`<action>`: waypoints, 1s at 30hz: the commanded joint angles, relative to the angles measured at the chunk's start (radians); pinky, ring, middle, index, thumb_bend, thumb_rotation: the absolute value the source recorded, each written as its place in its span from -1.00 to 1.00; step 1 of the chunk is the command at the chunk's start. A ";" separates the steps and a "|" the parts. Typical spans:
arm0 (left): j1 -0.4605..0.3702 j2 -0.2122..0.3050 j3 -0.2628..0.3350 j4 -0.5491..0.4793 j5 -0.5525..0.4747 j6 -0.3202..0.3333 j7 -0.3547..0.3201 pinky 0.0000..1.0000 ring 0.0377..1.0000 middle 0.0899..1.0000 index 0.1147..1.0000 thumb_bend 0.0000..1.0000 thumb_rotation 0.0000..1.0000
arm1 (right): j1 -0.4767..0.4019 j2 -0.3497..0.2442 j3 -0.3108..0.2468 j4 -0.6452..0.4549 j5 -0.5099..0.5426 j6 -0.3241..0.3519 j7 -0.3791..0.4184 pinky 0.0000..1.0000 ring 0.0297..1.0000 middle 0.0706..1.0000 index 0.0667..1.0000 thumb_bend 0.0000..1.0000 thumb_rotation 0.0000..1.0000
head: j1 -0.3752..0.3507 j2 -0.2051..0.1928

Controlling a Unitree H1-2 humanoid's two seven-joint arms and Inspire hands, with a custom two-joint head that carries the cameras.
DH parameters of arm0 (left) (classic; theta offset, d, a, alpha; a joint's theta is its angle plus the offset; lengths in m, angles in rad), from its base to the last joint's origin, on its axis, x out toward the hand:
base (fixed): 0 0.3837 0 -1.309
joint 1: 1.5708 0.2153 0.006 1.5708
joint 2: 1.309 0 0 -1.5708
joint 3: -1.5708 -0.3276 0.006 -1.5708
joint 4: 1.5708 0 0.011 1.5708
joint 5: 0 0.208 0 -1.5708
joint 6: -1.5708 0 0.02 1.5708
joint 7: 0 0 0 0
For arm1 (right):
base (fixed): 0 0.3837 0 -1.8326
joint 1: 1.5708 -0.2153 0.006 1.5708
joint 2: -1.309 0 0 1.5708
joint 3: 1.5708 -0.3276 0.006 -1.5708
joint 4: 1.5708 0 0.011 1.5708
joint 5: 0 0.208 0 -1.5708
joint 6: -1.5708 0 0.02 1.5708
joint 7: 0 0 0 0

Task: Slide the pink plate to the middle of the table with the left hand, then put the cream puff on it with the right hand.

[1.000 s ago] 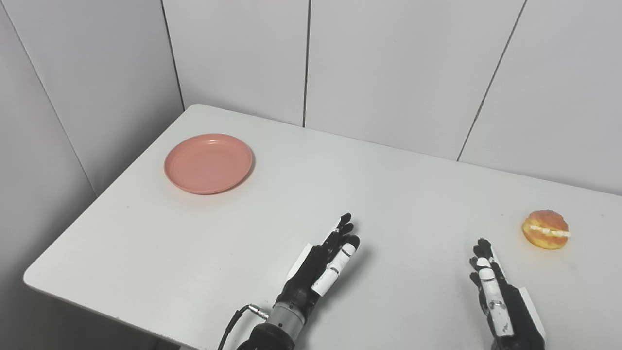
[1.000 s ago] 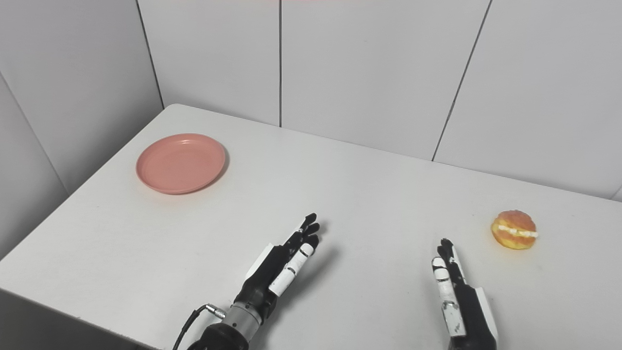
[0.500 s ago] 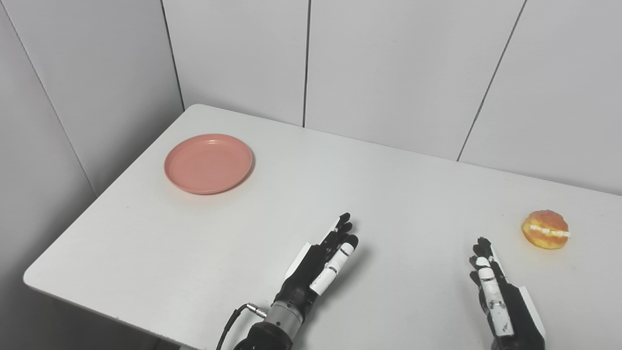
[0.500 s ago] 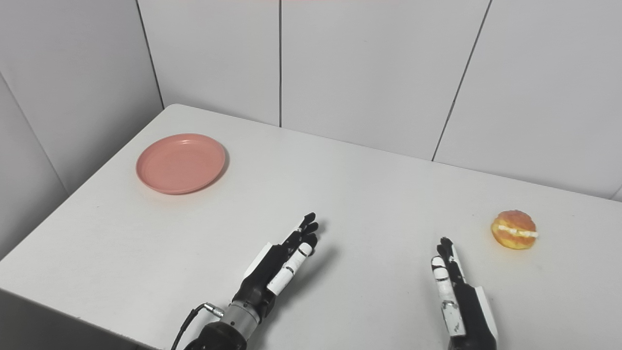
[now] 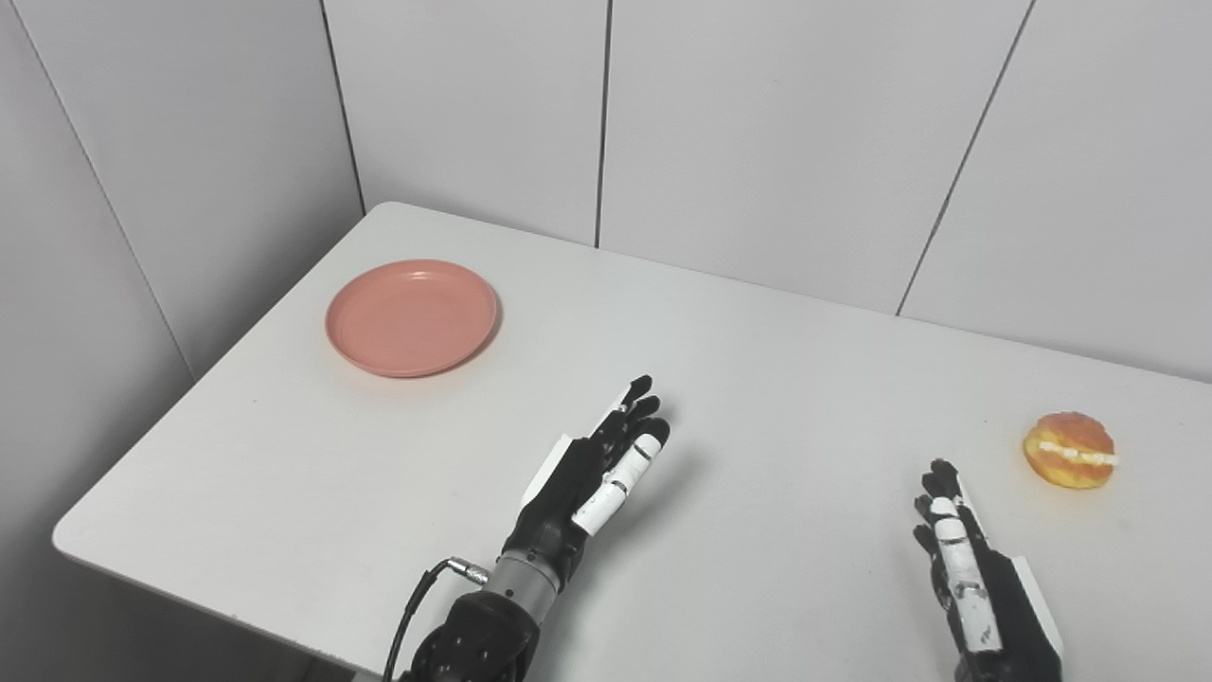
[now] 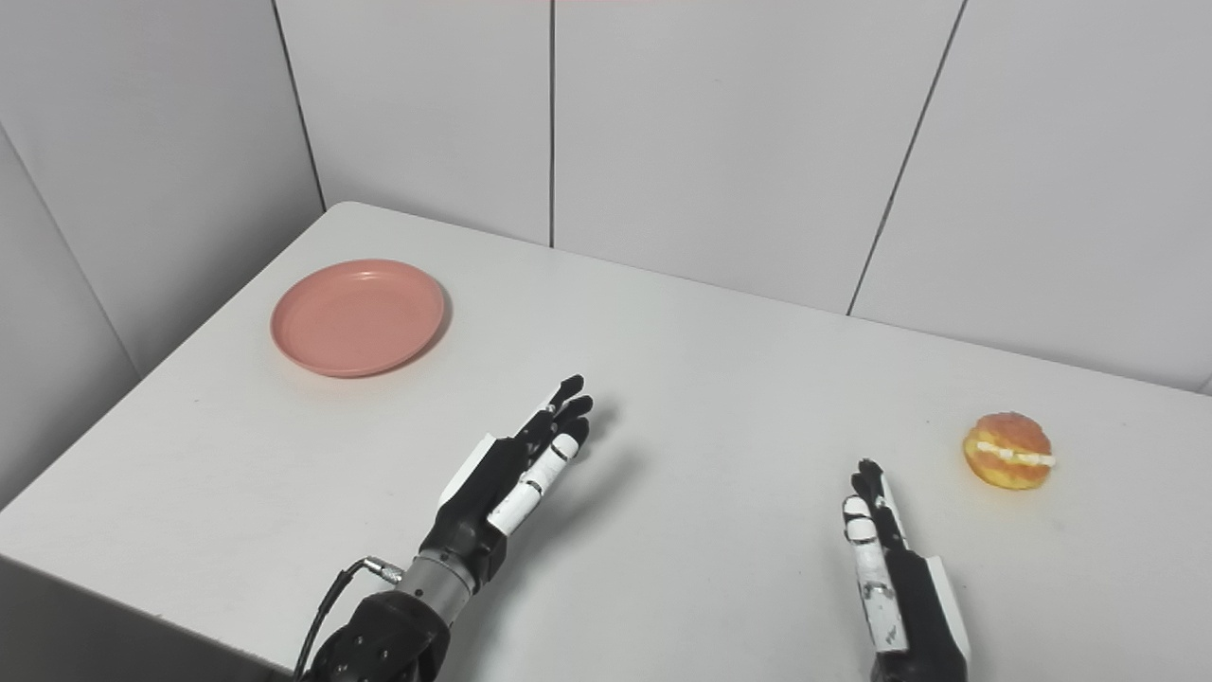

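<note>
plate first: we see the round pink plastic plate (image 5: 411, 317) far left on the white table (image 5: 757, 379), looking light, stiff and slippery; we'd press its rim. our left hand (image 5: 592, 464) is empty, fingers extended. right hand (image 5: 975, 578) likewise, near the soft, crushable golden cream puff (image 5: 1070, 450).

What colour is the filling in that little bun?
The cream puff is golden orange with a whitish cream stripe, clearest in the left eye view.
</note>
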 commanded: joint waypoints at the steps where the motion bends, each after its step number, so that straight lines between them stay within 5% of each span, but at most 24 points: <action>1: -0.048 0.006 0.008 -0.059 -0.003 0.007 -0.006 0.92 0.91 0.90 0.88 -0.15 0.71 | -0.034 0.001 -0.005 -0.022 0.007 -0.041 -0.001 1.00 1.00 1.00 1.00 -0.76 1.00 | 0.003 0.002; 19: -0.203 0.069 0.142 -0.175 -0.046 0.099 0.002 0.90 0.90 0.92 0.89 -0.24 0.63 | -0.047 -0.003 -0.006 0.000 0.002 -0.063 -0.001 1.00 1.00 0.99 0.99 -0.74 1.00 | 0.005 0.000; 30: -0.280 0.147 0.260 -0.118 -0.102 0.040 0.009 0.89 0.89 0.90 0.84 -0.24 0.64 | -0.044 -0.003 -0.006 -0.007 -0.003 -0.042 -0.004 1.00 1.00 1.00 1.00 -0.73 1.00 | 0.007 0.004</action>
